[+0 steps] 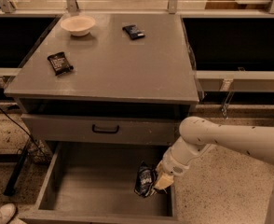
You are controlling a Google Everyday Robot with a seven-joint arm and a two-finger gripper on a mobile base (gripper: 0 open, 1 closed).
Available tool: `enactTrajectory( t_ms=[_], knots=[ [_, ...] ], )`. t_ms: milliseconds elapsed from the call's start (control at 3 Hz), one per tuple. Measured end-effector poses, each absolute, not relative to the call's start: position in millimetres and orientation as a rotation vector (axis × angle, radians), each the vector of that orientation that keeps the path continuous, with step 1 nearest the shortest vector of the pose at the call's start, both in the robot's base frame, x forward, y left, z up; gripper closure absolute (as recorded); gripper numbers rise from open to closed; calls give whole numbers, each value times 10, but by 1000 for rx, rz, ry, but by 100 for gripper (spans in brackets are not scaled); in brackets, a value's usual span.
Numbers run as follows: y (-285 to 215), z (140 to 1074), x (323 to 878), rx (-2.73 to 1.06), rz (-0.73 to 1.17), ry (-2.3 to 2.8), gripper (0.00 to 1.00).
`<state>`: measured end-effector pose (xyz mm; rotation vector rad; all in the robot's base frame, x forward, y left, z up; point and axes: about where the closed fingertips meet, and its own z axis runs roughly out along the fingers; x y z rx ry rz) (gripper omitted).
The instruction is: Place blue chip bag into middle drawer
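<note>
The blue chip bag (145, 179) is a crinkly dark-blue foil packet with whitish patches. It stands on edge inside the open middle drawer (92, 195), near its right wall. My gripper (156, 185) reaches down from the right on a white arm and is at the bag's right side, touching it. The drawer is pulled far out below the cabinet, with a plain grey floor showing to the left of the bag.
A grey drawer front with a small black handle (105, 129) sits above the open drawer. On the cabinet top lie a white bowl (78, 25), a black flat packet (59, 62) and a small dark-blue bar wrapper (133, 31). A shoe (1, 213) shows at the bottom left.
</note>
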<state>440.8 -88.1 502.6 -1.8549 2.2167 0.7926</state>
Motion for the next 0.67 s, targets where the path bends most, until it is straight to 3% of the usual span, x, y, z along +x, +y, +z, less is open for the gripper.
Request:
enactTrajectory(
  t_ms=[667],
  knots=[
    [-819, 4758, 4409, -1859, 879, 2228, 100]
  ],
)
